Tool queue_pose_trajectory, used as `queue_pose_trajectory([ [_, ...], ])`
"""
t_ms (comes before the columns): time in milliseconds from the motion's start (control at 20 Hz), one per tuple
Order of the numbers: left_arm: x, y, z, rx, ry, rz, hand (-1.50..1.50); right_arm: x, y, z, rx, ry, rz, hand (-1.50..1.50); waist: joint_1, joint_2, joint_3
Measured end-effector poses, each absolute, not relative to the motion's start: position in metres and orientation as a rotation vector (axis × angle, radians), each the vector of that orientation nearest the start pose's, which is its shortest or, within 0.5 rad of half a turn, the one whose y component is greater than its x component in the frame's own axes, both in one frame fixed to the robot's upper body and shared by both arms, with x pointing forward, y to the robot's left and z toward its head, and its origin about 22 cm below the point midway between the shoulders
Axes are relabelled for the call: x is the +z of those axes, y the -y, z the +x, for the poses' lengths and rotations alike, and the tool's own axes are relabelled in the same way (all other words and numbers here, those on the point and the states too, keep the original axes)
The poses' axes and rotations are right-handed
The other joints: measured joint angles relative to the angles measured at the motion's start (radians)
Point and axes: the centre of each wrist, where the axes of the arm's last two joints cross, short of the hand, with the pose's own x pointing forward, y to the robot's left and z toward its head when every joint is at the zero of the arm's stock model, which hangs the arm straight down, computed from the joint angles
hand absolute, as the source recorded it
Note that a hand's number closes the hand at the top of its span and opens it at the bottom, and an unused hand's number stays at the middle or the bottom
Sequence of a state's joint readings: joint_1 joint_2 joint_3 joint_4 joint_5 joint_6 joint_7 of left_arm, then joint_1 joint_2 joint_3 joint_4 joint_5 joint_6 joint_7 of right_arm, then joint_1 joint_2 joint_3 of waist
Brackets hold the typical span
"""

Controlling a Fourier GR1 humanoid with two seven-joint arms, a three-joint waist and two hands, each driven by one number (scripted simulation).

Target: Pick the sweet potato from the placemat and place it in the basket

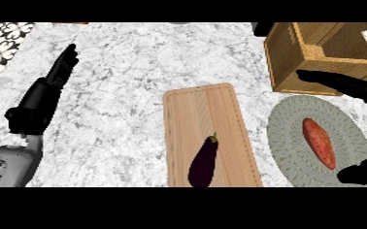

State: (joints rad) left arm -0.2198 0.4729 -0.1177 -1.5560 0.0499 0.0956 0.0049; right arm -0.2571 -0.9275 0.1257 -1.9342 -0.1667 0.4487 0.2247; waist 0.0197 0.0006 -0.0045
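KITCHEN TABLE: The robot's right hand (335, 82) is spread wide and holds nothing as it brackets the sweet potato (319, 143), apparently opened this far so it can close round the tuber.

The thumb shows nearest the robot, at the lower right edge. The sweet potato lies just past it on the round grey placemat (285, 126), lengthwise between thumb and fingers and apart from both. The straight fingers (321, 77) reach in from the right beyond the tuber's far end.

Just behind those fingers stands the wooden basket (288, 53), open side up. Its place next to the mat suggests the carry after the pick will be a short one. The pick itself looks not yet made.

To the hand's left, and well apart from it, an eggplant (204, 160) lies on a wooden cutting board (204, 106). It is a lookalike shape that the hand's position plainly passes over.

Far across the marble table (129, 106), at the view's left, the left hand (44, 97) rests open with its fingers straight, and seems to have no part in the job.
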Motion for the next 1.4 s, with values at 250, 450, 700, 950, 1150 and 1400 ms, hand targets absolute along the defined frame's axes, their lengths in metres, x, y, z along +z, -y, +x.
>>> queue_pose_trajectory([
  [250,0.08,-0.286,0.292,-0.398,1.731,0.273,0.0,0.251,0.307,0.26,1.555,1.264,-0.278,-1.5,0.01,0.006,0.001],
  [450,0.076,-0.285,0.294,-0.396,1.734,0.266,0.0,0.264,0.311,0.277,1.671,1.117,-0.263,-1.5,0.015,0.008,0.002],
  [700,0.076,-0.289,0.293,-0.391,1.73,0.274,0.0,0.258,0.32,0.298,1.722,1.012,-0.266,-1.5,0.008,0.006,0.004],
  [950,0.073,-0.286,0.29,-0.387,1.731,0.277,0.0,0.236,0.32,0.313,1.762,0.951,-0.265,-1.5,0.001,0.004,0.005],
  [1150,0.075,-0.287,0.293,-0.385,1.728,0.283,0.0,0.21,0.316,0.321,1.791,0.924,-0.266,-1.5,-0.004,0.003,0.005],
  [1400,0.078,-0.289,0.294,-0.38,1.725,0.285,0.0,0.174,0.314,0.32,1.849,0.845,-0.295,-1.5,-0.01,0.002,0.005],
])
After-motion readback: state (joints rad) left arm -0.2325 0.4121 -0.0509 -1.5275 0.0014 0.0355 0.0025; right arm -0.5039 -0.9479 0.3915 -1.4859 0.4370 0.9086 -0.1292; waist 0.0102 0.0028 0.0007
